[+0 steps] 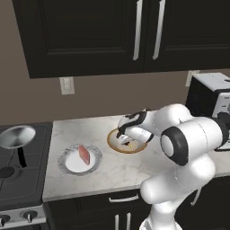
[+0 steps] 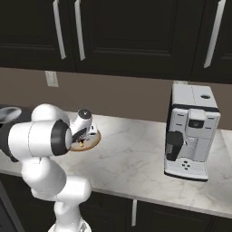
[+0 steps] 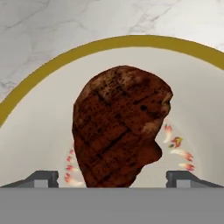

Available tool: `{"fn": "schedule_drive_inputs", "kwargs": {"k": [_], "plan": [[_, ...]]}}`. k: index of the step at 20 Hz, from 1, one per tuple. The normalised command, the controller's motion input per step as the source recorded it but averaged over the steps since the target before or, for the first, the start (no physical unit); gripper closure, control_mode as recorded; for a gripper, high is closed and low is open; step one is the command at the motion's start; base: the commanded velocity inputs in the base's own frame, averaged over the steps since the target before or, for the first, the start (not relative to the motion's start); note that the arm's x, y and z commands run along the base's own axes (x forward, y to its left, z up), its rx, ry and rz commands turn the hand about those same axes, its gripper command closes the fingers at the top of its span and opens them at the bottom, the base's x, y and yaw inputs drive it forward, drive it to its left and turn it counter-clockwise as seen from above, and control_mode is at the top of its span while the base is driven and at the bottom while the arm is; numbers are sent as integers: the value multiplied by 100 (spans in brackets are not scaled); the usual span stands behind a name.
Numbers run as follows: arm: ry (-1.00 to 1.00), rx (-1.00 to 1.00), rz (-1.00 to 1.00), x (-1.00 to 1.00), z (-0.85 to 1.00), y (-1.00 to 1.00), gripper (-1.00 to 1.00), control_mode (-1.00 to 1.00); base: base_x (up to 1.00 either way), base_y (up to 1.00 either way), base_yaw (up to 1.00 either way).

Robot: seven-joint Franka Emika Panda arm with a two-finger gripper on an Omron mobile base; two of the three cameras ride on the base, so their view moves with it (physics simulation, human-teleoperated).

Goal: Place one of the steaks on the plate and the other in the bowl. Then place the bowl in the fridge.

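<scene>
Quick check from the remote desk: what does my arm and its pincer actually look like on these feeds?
The arm is glossy white with rounded, bulbous links and black rings at the joints. The pincer ends in two small dark grey, blocky fingertips. No cables are visible.

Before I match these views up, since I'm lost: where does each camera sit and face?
Left base view: behind-left, facing the counter; arm, hand over gold-rimmed plate.
Right base view: behind-right, same counter; arm, coffee machine.
Hand view: on the hand, looking down at the brown steak; fingertips.
All share the plate.
</scene>
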Motion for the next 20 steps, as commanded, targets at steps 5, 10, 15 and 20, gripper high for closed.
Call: {"fn": "schedule_drive_inputs", "kwargs": {"k": [5, 10, 15, 20], "plan": [[-9, 0, 0, -39, 66, -10, -100, -100, 0, 0, 0], [-7, 1, 0, -25, 93, -23, -100, -100, 0, 0, 0], [0, 0, 0, -35, 100, -23, -100, -100, 0, 0, 0], [0, 0, 0, -71, 85, -15, -100, -100, 0, 0, 0]]}}
